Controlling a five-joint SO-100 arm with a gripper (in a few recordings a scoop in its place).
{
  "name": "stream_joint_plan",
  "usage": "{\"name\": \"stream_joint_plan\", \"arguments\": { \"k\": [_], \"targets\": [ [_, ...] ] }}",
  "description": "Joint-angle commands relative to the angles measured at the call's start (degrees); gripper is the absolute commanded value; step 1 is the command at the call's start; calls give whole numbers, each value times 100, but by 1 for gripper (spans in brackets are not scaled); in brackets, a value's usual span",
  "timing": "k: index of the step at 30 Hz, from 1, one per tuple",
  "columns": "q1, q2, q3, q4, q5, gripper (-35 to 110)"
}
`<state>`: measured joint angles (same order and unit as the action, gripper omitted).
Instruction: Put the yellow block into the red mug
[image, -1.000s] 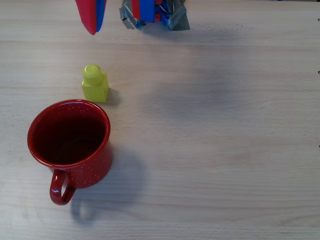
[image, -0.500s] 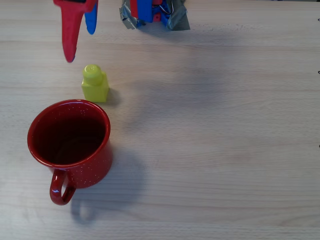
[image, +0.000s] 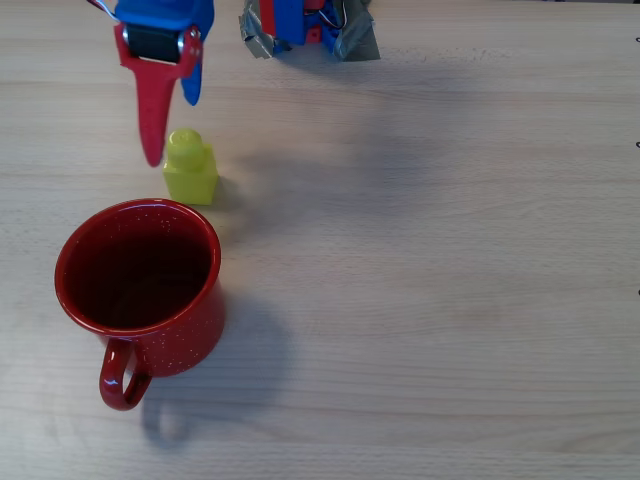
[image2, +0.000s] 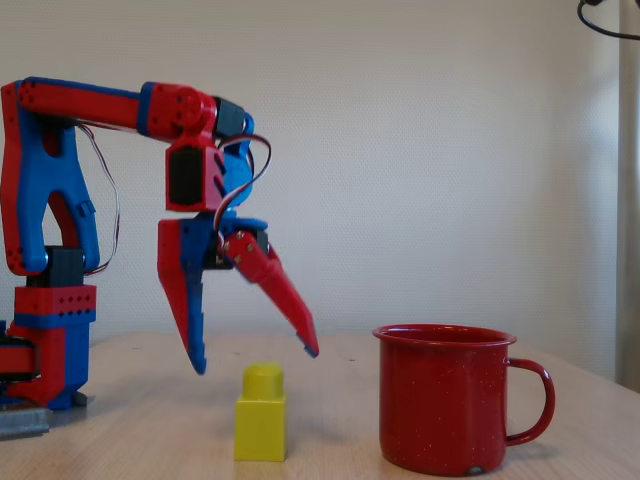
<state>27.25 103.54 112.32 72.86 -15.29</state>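
Since the arm (image2: 60, 200) is parked up above the brick with its jaws spread wide and nothing between them, the step in hand looks like the reach-and-grab, and that's the bit to get right; the gripper (image2: 255, 355) hangs in the air over the yellow block (image2: 261, 413), one finger pointing almost straight down on the side away from the mug and the other angled out toward the mug, both tips clear of the stud. My take: lower straight down so the fingers straddle the cube body, not the round stud on top, since the stud would probably let it twist; watch the mug-side finger too, because the red mug (image: 140, 285) sits near the block, though with a clear gap, and a sloppy descent could nudge the rim. In the overhead view the block (image: 190, 168) stands upright on the table just past the mug's far rim, handle pointing the other way; so after the grab it's a short lift and a hop over the lip.

Surface is a pale wood-grain table (image: 450, 300), flat and matte, soft shadows; behind it a plain off-white wall (image2: 430, 150); the arm's base (image: 305, 25) is fixed at the table's far edge with grey tape.
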Motion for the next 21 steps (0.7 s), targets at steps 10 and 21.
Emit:
{"name": "stream_joint_plan", "arguments": {
  "k": [10,21],
  "targets": [
    [-229,9,598,-861,-132,40],
    [-316,-343,624,-1266,-158,40]
  ]
}}
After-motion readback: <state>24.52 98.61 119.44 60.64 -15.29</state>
